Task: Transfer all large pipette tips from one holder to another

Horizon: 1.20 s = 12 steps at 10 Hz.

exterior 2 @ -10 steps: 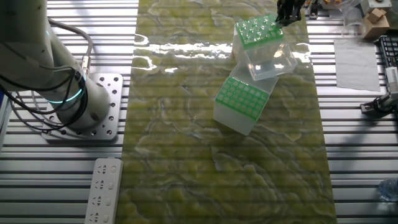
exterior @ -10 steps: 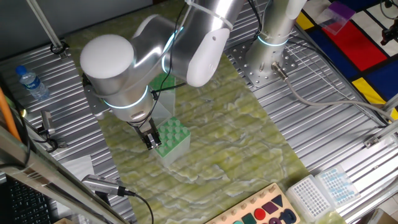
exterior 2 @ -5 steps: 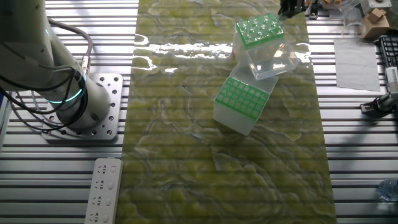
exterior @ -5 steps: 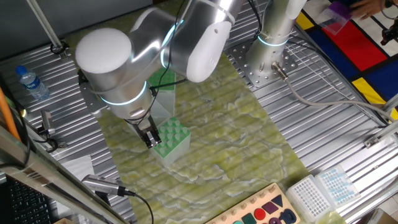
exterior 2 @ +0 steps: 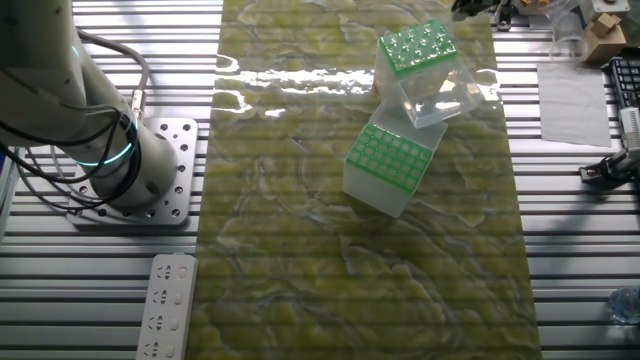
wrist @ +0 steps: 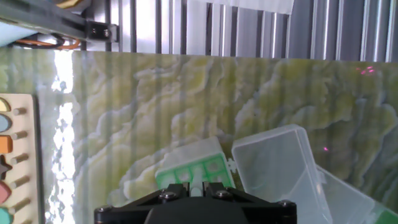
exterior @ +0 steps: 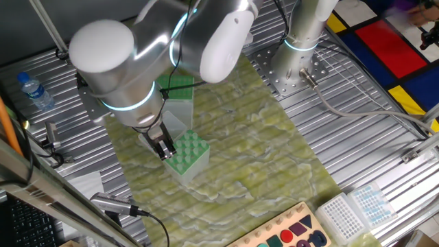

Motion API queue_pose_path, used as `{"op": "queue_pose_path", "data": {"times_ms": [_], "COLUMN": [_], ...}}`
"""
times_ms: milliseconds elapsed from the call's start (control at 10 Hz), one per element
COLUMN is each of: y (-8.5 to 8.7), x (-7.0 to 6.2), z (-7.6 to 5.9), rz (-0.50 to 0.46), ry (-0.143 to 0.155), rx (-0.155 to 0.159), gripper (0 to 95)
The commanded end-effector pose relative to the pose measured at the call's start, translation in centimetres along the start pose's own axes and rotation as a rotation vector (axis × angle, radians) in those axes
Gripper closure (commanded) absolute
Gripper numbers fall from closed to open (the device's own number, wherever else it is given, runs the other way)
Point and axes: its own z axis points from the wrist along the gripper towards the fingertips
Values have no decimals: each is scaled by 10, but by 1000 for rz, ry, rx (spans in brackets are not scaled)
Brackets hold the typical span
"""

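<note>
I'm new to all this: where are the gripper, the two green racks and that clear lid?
gripper (exterior: pixel 165 152), one fixed view, fingertips.
near green rack (exterior 2: pixel 392 158), other fixed view, top grid.
far green rack (exterior 2: pixel 416 47), other fixed view, top.
clear lid (wrist: pixel 278 163), hand view, flat panel.

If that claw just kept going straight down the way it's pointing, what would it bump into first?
Most likely the green-topped tip holder right under the gripper. In the hand view its green grid sits just past the fingers, though the gap between them is hard to judge.

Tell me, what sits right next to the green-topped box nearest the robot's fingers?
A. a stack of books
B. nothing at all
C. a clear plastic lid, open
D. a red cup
C. A clear plastic lid lies open beside the green-topped box, just ahead of the fingers in the hand view.
</note>
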Motion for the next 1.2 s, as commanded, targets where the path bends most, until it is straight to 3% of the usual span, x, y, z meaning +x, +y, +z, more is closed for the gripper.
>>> {"op": "queue_pose_path", "data": {"times_ms": [100,900,1200], "y": [-1,-7,-30], "x": [-1,-6,4], "z": [-12,-79,-97], "rz": [-4,-1,-135], "ry": [9,92,121], "rx": [0,-29,10], "gripper": [950,950,950]}}
